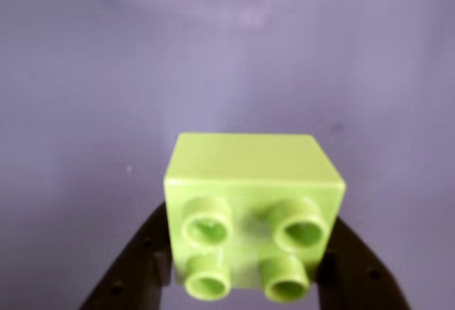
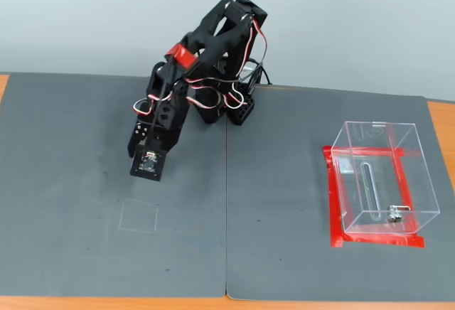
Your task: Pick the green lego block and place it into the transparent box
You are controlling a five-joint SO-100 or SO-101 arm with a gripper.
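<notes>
Between the two dark fingers (image 1: 142, 260) of the gripper (image 1: 245, 253), in the wrist view, sits the green lego block (image 1: 252, 203), pinched from both sides with its studs facing the camera. In the fixed view, the transparent box (image 2: 380, 178) stands well apart at right, on red tape (image 2: 377, 241).

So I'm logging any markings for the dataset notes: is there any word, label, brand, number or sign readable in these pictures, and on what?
None can be read in either view.
Green block: plain studs, no lettering visible; the wrist view is blurred.
Clear box: no print; only red tape around its foot.
Arm: a red patch, with no legible text at this size.
Grey mat: a faint square outline, no writing.
</notes>
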